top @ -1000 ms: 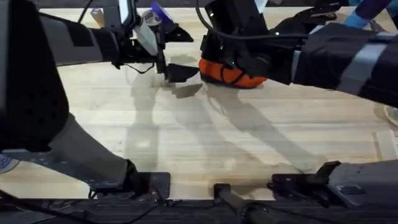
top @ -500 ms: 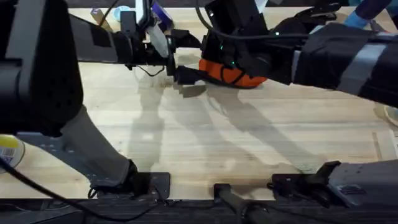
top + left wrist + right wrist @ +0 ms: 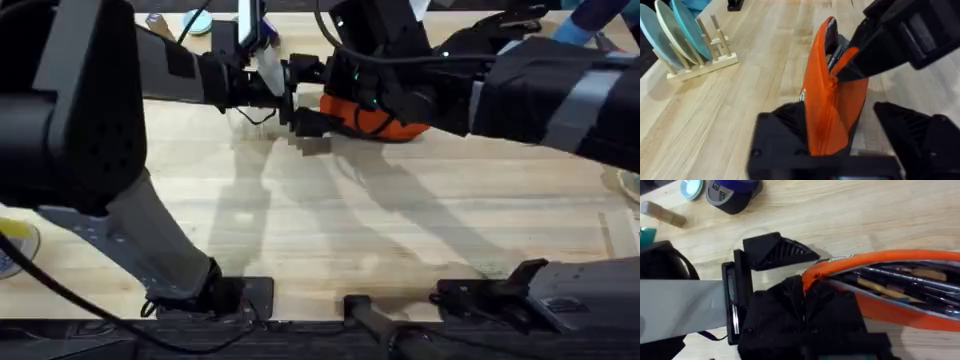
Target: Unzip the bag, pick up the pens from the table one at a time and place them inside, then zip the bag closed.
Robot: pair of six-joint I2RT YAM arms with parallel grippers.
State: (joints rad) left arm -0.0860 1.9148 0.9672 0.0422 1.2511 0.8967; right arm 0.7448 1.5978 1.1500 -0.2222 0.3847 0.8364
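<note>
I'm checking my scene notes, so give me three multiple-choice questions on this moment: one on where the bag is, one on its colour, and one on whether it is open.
1. Where is the bag relative to the fingers of the left gripper?
A. between them
B. lifted high above them
C. far off to one side

2. What colour is the bag's upper fabric?
A. green
B. orange
C. white

3. What state is the bag's top in?
A. zipped shut
B. folded over
C. open, with pens inside

Answers:
1. A, since the left wrist view has a finger on each side of the bag's end.
2. B, since the fabric is orange in every view.
3. C, since the right wrist view looks into the gaping mouth.
</note>
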